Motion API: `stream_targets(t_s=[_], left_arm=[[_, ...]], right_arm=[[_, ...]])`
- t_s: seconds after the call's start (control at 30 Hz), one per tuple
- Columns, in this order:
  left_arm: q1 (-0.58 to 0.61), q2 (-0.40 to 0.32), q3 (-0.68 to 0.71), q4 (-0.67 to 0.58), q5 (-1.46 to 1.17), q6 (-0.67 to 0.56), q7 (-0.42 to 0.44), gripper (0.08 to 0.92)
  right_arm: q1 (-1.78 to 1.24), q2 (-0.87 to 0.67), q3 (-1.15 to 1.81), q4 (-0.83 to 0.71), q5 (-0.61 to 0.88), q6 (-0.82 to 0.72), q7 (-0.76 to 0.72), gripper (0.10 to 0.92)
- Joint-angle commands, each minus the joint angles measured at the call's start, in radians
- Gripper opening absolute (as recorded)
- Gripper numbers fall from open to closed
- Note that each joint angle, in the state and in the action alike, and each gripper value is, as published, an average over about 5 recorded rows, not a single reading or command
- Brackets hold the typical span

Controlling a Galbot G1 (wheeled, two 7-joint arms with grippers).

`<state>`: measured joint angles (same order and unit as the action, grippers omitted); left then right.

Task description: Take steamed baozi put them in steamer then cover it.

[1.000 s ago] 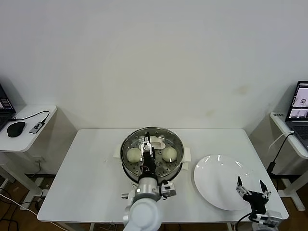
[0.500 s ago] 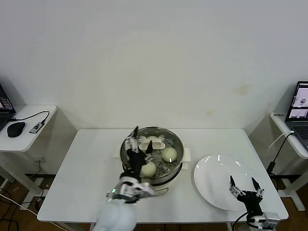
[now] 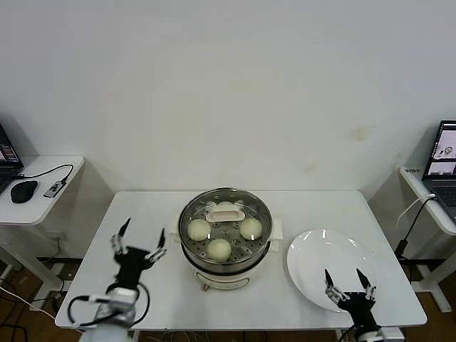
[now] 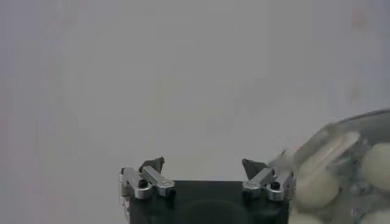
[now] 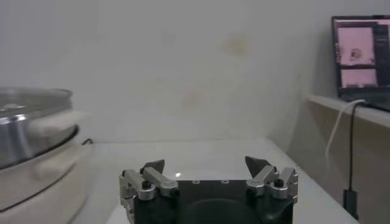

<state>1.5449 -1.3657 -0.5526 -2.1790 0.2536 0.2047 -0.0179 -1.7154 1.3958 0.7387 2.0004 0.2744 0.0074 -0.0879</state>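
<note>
The shiny steel steamer (image 3: 225,251) on its cream base stands mid-table, covered with a clear lid. Three round cream baozi show on its perforated tray: left (image 3: 199,229), right (image 3: 250,228), front (image 3: 219,249); a pale shape (image 3: 225,210) at the back may be a fourth. My left gripper (image 3: 139,245) is open and empty over the table, left of the steamer. My right gripper (image 3: 347,282) is open and empty at the plate's front edge. The left wrist view shows the steamer with buns (image 4: 341,182) beside the open gripper (image 4: 203,164). The right wrist view shows the steamer (image 5: 30,131) close by and its open gripper (image 5: 205,164).
A flat white plate (image 3: 331,268), bare, lies right of the steamer. A clear lid shows on the steamer. Side desks stand at left with a mouse (image 3: 23,191) and at right with a laptop (image 3: 443,157). The table's front edge (image 3: 235,326) is close to both grippers.
My left arm has drawn back from above the steamer and swung left, leaving a third bun in view at the tray's front. My right gripper shifted slightly left and toward the front edge.
</note>
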Motion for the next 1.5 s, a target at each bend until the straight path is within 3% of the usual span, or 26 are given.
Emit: stream_targets(t_s=[0.03, 0.43, 1.5], left_arm=[[0.279, -0.01, -0.153, 0.032, -0.223, -0.026, 0.02, 0.823], [0.315, -0.053, -0.094, -0.001, -0.225, 0.004, 0.061, 0.823], [0.301, -0.06, -0.097, -0.022, -0.221, 0.009, 0.071, 0.823]], right_arm=[[-0.061, -0.023, -0.049, 0.042, 0.043, -0.05, 0.06, 0.823], [-0.105, -0.035, -0.066, 0.098, 0.004, -0.114, 0.057, 0.823], [-0.099, 0.003, -0.045, 0.117, -0.065, -0.104, -0.002, 0.823]])
